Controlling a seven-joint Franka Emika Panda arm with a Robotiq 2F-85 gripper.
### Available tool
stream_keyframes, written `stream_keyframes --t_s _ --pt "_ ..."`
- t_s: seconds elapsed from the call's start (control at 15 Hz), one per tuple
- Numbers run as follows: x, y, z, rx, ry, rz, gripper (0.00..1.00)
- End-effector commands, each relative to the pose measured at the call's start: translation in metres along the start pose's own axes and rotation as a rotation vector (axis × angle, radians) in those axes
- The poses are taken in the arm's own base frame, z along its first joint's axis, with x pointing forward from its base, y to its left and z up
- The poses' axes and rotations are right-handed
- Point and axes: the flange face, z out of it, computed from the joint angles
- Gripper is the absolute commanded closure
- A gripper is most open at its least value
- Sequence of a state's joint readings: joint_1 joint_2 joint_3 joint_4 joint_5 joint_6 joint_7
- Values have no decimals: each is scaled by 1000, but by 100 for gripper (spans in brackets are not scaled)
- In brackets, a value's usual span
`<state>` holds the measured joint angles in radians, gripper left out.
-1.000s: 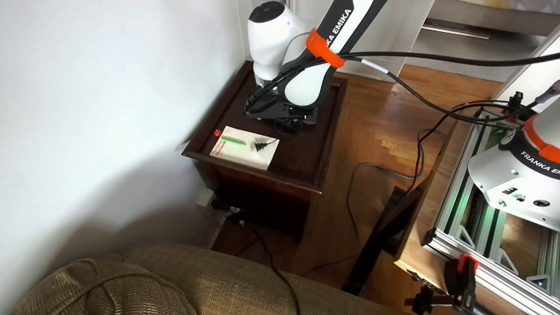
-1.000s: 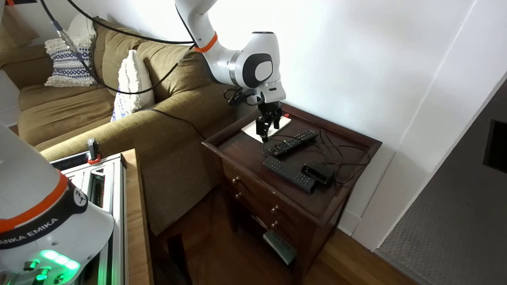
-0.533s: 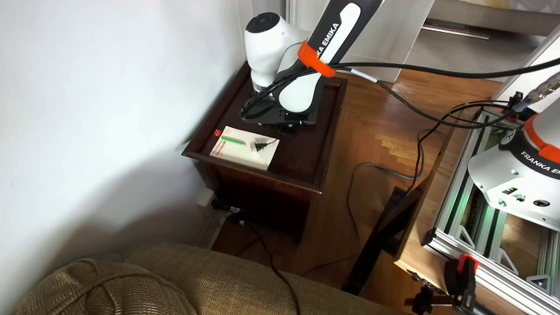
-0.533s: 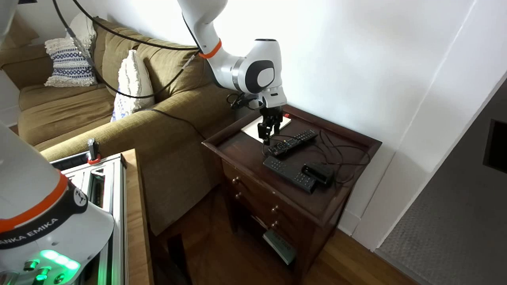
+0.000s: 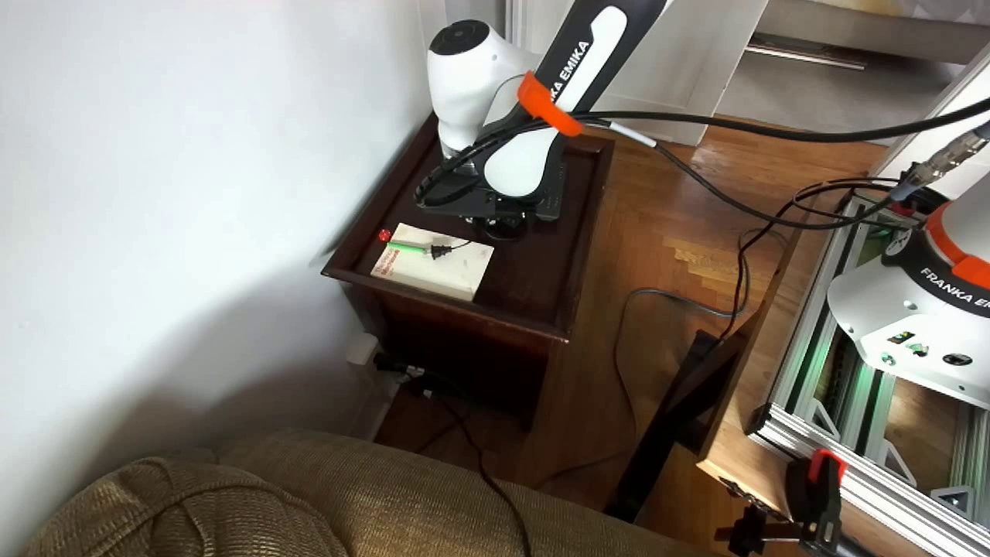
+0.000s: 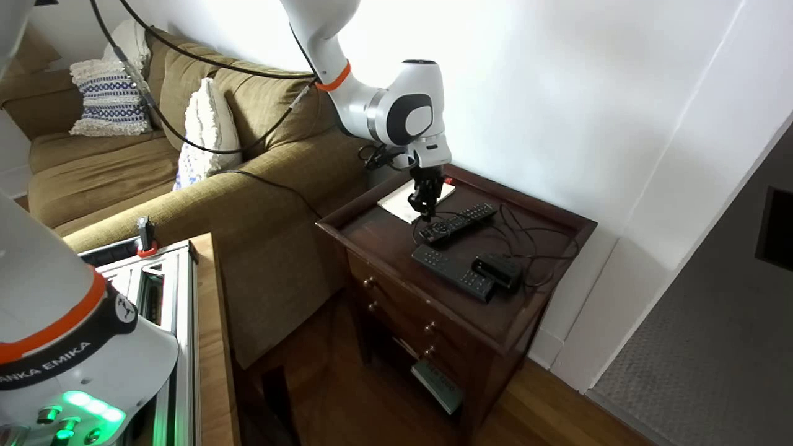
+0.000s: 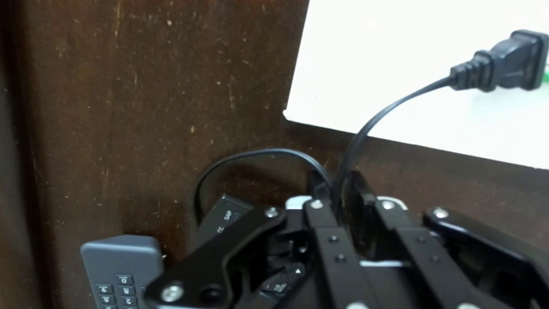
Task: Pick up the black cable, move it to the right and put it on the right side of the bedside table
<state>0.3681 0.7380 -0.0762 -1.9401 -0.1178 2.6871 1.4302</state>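
Observation:
Between the close-set fingers of my gripper (image 7: pixel 336 184) runs a fold of the black cable (image 7: pixel 270 151), so the gripper is shut on it near the plug end. The cable's plug (image 7: pixel 499 64) lies over the white book, and in an exterior view the plug (image 5: pixel 441 251) shows beside a green pen. The gripper (image 6: pixel 425 210) is low over the bedside table (image 6: pixel 378 235), at the book's edge; the arm partly hides it in an exterior view. More of the cable loops at the table's far end, beyond the remotes.
A black remote (image 6: pixel 458 222) lies right by the gripper, partly under it in the wrist view. A dark grey remote (image 6: pixel 446 267) and a black box-like object (image 6: pixel 499 271) are beside it. The white book (image 5: pixel 456 278) carries the pen; a red item (image 5: pixel 384 235) is near the wall.
The arm has come down and shifted slightly left in an exterior view. The fingers have closed together around the cable, and the plug has slid left across the book toward the pen.

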Motion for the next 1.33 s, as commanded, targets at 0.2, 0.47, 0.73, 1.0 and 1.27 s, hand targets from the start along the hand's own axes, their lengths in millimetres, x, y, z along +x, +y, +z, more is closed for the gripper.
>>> stream_keyframes --t_s 0.2,0.47,0.73,1.0,1.27 --pt "3 -2 -28 -17 -21 44 98" --pt "12 5 -55 -99 -53 65 98" --pt "31 6 -79 -110 -74 114 98" --pt "64 6 -93 -52 -40 228 98" --pt "105 9 -95 20 8 428 98"
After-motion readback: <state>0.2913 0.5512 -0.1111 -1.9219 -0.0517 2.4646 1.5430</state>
